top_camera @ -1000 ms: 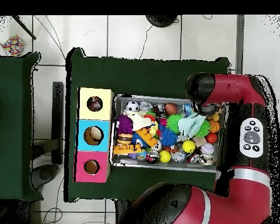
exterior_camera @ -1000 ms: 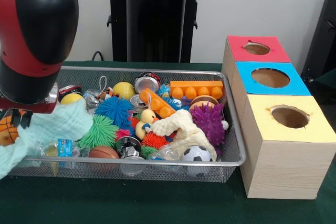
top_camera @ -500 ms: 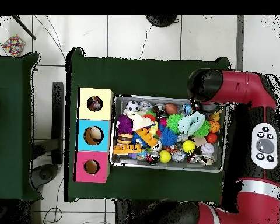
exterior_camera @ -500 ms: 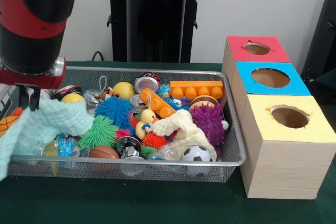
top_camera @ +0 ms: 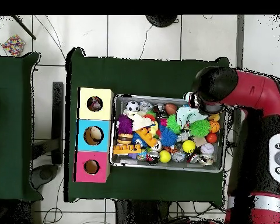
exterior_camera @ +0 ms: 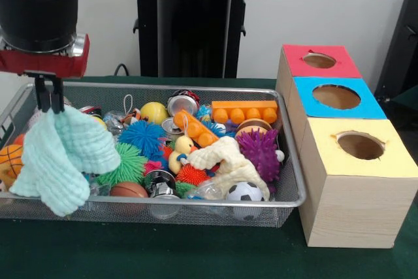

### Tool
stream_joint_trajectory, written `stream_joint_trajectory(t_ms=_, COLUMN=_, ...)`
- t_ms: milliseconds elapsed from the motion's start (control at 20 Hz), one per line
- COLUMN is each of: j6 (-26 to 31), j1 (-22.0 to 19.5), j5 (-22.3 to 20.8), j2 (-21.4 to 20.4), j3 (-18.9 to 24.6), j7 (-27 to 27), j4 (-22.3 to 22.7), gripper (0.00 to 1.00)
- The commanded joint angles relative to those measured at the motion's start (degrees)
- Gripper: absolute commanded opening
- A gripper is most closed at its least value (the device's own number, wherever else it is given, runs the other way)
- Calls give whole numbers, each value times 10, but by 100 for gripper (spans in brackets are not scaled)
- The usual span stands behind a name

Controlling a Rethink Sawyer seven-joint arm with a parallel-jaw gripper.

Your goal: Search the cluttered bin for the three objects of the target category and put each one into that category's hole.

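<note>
Gripper (exterior_camera: 49, 99) pinched shut on a mint cloth (exterior_camera: 62, 158), dangling above the bin (exterior_camera: 297, 187); the yellow box's hole (exterior_camera: 360, 145) awaits, well apart, delivery not yet made.

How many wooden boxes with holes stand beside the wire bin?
3, in a row: red-topped box farthest from the camera, blue-topped box in the middle, yellow-topped box nearest.
</note>
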Motion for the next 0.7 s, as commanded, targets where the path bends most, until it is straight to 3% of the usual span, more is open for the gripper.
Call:
stream_joint_trajectory(t_ms=50, j6=47, j1=-7, j5=55, j2=-30, j3=45, j7=-9, j4=83, gripper=0)
stream_joint_trajectory(t_ms=450, j6=40, j1=6, j5=84, j2=-75, j3=18, j7=20, j4=142, gripper=0)
stream_joint_trajectory(t_ms=700, j6=19, j1=10, j5=128, j2=-101, j3=8, j7=85, j4=189, gripper=0)
